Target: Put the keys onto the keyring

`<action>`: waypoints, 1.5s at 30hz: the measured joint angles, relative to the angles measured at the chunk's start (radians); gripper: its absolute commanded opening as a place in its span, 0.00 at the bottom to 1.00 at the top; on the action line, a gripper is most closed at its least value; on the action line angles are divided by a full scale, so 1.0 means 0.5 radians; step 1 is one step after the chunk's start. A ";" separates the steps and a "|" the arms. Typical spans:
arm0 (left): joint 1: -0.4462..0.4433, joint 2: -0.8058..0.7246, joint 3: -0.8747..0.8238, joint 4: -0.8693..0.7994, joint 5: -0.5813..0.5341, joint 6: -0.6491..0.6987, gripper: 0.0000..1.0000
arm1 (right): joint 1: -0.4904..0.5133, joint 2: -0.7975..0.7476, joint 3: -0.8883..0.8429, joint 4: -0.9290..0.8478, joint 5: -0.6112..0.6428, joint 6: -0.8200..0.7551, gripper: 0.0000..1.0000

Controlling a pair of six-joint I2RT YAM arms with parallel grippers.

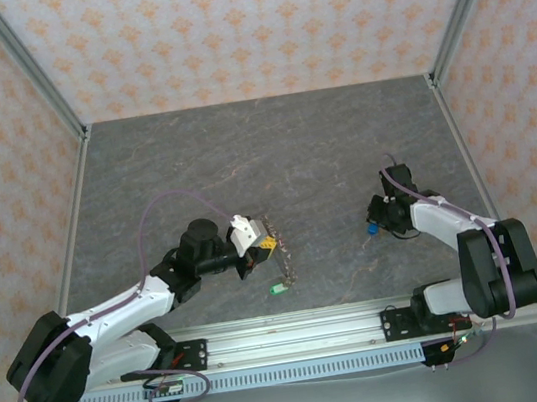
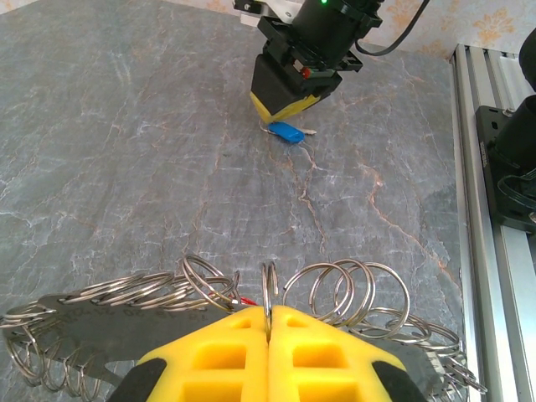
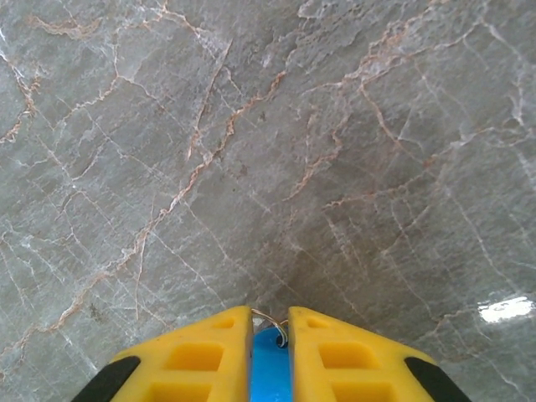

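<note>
**Figure: securing the blue-tagged key before threading.** My right pincer (image 3: 270, 312) is part open around the blue-tagged key (image 3: 268, 362). Its yellow pads flank the blue plastic tag, and a small wire loop peeks out at the fingertips. The key sits low against the grey marbled tabletop (image 1: 322, 152), well apart from the keyring (image 2: 266, 291).

My left pincer (image 2: 268, 322) is clenched on the keyring, nipping one upright loop out of a silvery cluster of wire loops. In the top view the green tag (image 1: 276, 288) lies on the tabletop just beside that pincer, on the side nearer the arm bases. A sliver of red (image 2: 249, 301) shows beside the nipped loop; I cannot tell whether it is the red-tagged key.

Judgement: the step in hand is getting a firm hold on the blue key. To do it well, I should:

- seat the tag flat and square between the pads;
- leave the loop end free and pointing outward;
- lift straight up before travelling;
- hold the left grip steady, so the loop gives a fixed target.
</note>
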 measured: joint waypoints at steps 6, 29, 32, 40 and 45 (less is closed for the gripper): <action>0.000 0.000 0.000 0.000 0.000 -0.018 0.00 | 0.000 -0.015 0.000 -0.052 -0.005 0.001 0.11; 0.000 -0.111 0.000 -0.027 -0.002 -0.038 0.00 | 0.021 -0.220 0.008 -0.267 0.063 0.129 0.32; 0.000 -0.111 0.000 -0.030 -0.002 -0.038 0.00 | 0.021 -0.105 0.018 -0.261 0.004 0.101 0.28; 0.000 -0.087 0.000 -0.030 -0.001 -0.038 0.00 | 0.021 -0.036 0.049 -0.243 -0.053 0.053 0.24; 0.000 -0.078 0.000 -0.031 -0.001 -0.038 0.00 | 0.021 -0.027 0.053 -0.216 -0.043 0.043 0.24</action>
